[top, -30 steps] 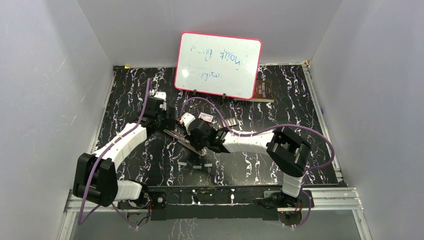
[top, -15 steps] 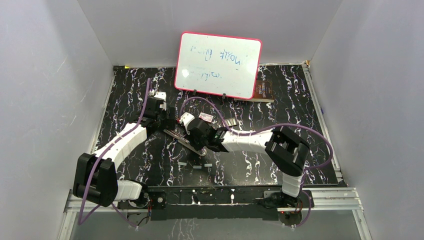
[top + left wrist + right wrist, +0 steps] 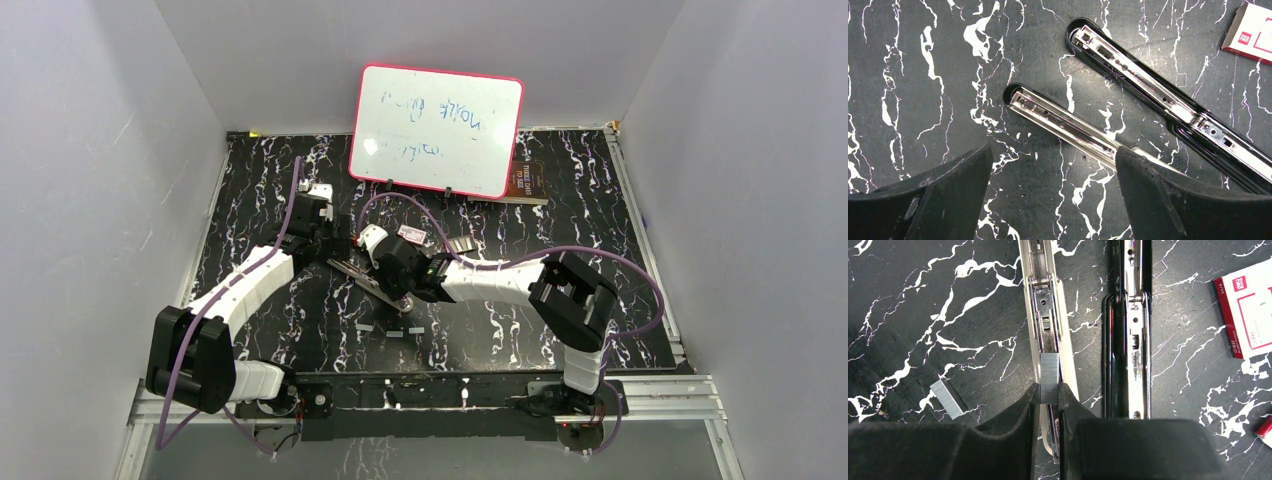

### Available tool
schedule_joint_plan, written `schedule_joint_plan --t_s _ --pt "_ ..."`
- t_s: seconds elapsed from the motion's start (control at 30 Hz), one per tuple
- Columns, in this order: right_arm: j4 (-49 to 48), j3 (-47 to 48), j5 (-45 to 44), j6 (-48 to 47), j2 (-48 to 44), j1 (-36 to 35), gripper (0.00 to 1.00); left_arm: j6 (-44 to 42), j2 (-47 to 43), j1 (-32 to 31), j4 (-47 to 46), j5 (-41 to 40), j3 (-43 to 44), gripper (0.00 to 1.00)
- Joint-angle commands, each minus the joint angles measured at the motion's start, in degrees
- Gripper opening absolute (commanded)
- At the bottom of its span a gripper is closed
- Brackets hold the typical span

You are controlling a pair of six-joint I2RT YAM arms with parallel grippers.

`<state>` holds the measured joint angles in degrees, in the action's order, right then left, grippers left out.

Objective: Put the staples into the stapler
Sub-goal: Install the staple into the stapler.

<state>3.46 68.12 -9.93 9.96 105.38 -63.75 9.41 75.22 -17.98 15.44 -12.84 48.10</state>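
Note:
The stapler lies opened flat on the black marble table, with a second, black stapler open beside it. My right gripper is shut on a short grey strip of staples, which it holds directly over the rail channel. A second strip of staples lies loose on the table to the left. In the left wrist view my left gripper stands open just short of the rail's tip, with nothing between its fingers. From above, both grippers meet at the stapler.
A white staple box with a red label lies right of the stapler. A whiteboard leans at the back, with a brown book beside it. A grey-and-black block sits near the right arm. Loose strips lie towards the front.
My right gripper has stayed in place over the stapler, still holding the strip. The left arm has not moved.

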Motion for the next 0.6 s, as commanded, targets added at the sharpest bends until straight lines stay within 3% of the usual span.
schedule_joint_plan --t_s 0.0,0.57 --pt "3.0 2.4 -0.7 0.3 0.2 0.2 0.00 -0.5 -2.1 -0.2 0.6 -0.4 -0.6 0.91" --pt "7.9 3.8 -0.3 -0.5 0.1 0.2 0.00 -0.6 -2.2 -0.3 0.5 -0.4 -0.6 0.91"
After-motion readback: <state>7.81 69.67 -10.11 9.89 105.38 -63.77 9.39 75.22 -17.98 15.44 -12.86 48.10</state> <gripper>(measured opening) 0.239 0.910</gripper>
